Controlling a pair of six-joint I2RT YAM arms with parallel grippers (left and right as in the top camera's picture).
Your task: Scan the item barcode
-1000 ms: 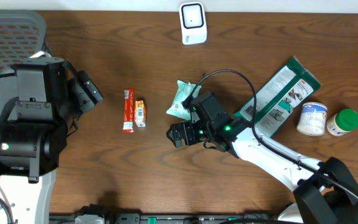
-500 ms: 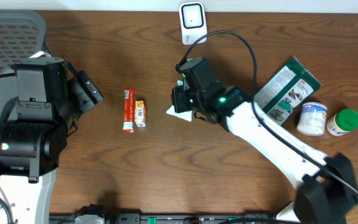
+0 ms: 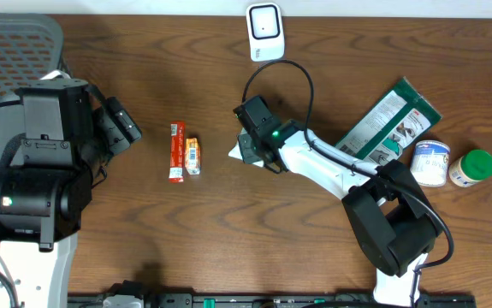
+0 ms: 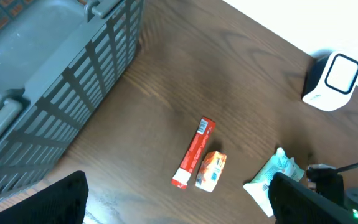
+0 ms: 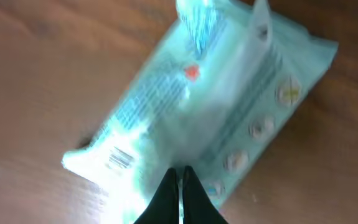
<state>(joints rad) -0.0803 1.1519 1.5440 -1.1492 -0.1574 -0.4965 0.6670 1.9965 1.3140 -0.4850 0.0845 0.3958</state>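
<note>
At the far left, the left gripper [image 3: 124, 127] hangs wide open and empty. Mid-table [image 3: 186, 248], the right gripper [image 5: 179, 190] is pinched shut over the wipes packet [image 5: 210, 99]. Whether it grips the wrapper is unclear. The packet lies near the scanner [image 3: 264, 32], so I judge scanning is not yet done.

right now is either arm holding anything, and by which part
The left gripper holds nothing. The right gripper's fingers are shut at a long edge of the pale green plastic packet; whether they pinch it cannot be told.
</note>
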